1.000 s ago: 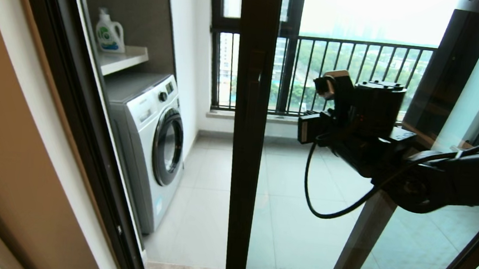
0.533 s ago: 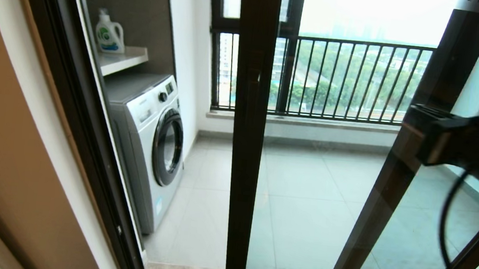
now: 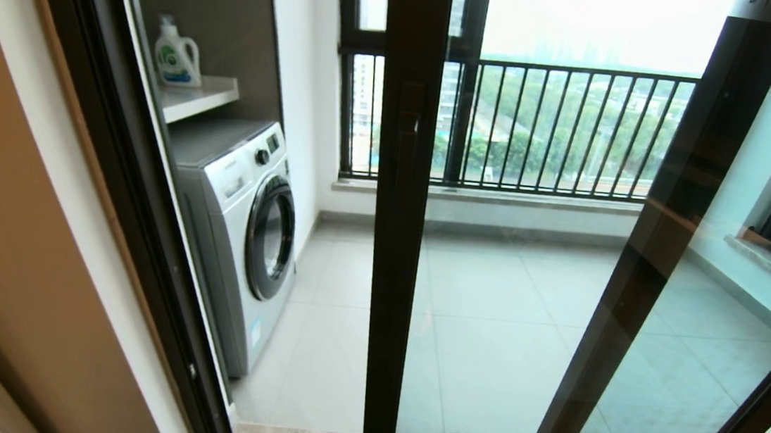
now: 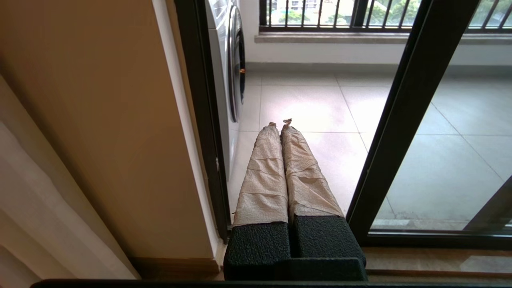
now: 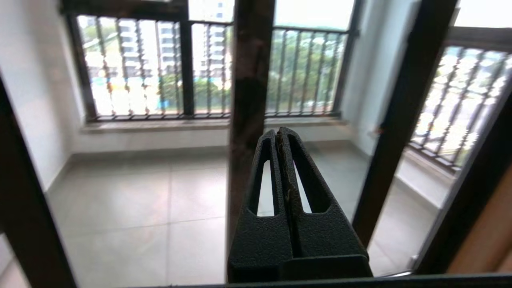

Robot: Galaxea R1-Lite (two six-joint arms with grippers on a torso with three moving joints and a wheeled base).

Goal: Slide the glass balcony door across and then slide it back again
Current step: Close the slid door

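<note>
I saw the glass balcony door [image 3: 400, 211] upright at centre frame, while my left gripper [image 4: 281, 125] and right gripper [image 5: 279, 134] both kept their jaws closed on nothing.

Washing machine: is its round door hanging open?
No, in the head view the washing machine has its round door shut flat against its front.

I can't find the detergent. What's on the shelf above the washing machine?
One white detergent bottle stands on the white shelf above the washing machine. The dark door frame covers the shelf's left end, so anything there can't be seen.
</note>
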